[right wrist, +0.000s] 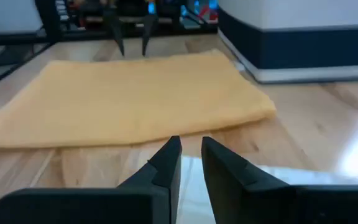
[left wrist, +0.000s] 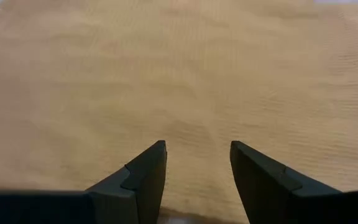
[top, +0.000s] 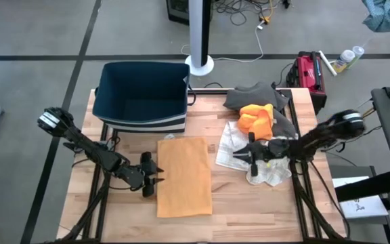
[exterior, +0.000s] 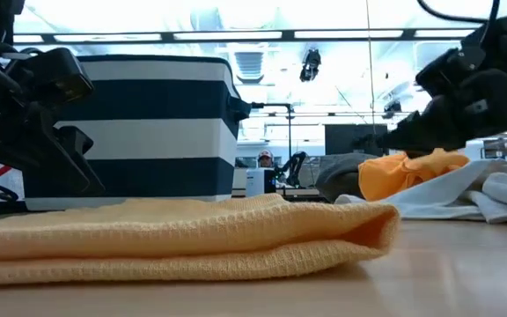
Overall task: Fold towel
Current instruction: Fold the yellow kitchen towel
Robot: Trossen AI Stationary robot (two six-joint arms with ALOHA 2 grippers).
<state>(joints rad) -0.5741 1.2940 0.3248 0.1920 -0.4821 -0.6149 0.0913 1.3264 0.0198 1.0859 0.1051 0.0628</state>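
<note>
A yellow-orange towel lies folded flat on the wooden table, a rounded fold along one edge. My left gripper stands open at the towel's left edge, its fingers slanting down just above the cloth with nothing between them. My right gripper hangs to the right of the towel, above a white cloth. In the right wrist view its fingers point almost level at the towel. They are open by a narrow gap and hold nothing.
A navy-and-white bin stands behind the towel at the far edge. A pile of white, orange and grey cloths lies at the far right, under my right arm. Bare wood shows near the front edge.
</note>
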